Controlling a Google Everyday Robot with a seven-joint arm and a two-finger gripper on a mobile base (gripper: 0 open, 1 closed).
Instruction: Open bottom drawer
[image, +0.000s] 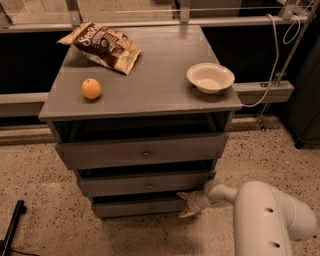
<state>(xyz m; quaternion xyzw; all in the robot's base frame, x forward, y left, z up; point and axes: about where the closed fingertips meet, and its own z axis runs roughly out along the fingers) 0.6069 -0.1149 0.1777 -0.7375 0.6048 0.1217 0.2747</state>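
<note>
The grey cabinet (140, 95) has three drawers stacked under an open shelf. The bottom drawer (135, 207) is the lowest and narrowest front, just above the floor, and it looks closed. My gripper (184, 205) is low at the drawer's right end, reaching in from the right on the white arm (265, 215). Its two pale fingers are spread apart, one fingertip (181, 196) at the drawer's upper right corner and the other near its lower right corner. It holds nothing.
On the cabinet top lie an orange (91, 88), a snack bag (105, 46) and a white bowl (210, 77). The middle drawer (147, 184) and top drawer (142, 152) are above. A black pole (12, 225) leans at the lower left. Cables (272, 55) hang at the right.
</note>
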